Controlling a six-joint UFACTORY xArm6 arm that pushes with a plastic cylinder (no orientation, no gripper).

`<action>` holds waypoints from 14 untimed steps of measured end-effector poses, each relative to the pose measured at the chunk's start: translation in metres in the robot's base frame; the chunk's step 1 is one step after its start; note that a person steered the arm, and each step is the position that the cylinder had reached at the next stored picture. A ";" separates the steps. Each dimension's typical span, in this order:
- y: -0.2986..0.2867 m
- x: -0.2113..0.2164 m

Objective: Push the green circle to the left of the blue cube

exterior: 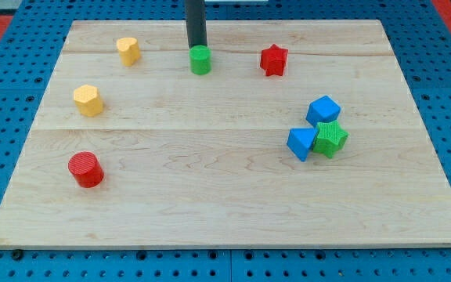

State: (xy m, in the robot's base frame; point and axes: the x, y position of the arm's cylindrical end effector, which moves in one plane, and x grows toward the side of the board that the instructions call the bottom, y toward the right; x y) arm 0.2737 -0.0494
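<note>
The green circle (200, 59) is a small green cylinder near the view's top centre of the wooden board (225, 196). My tip (198, 47) sits just behind it, at its upper edge, touching or nearly touching. The blue cube (323, 110) lies at the view's right, well to the right of and below the green circle. A blue triangular block (301, 143) and a green star-like block (330, 139) sit pressed together just below the blue cube.
A red star (273, 59) lies right of the green circle. A yellow block (128, 50) is at the top left, a yellow hexagon (88, 100) below it, and a red cylinder (85, 169) at the lower left.
</note>
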 end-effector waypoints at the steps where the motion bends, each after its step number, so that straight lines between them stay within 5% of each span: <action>1: -0.033 -0.004; 4: -0.001 0.059; 6: 0.023 0.006; 9: 0.070 0.081; 13: 0.037 0.101; 14: 0.095 0.124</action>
State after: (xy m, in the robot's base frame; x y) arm 0.3973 0.0461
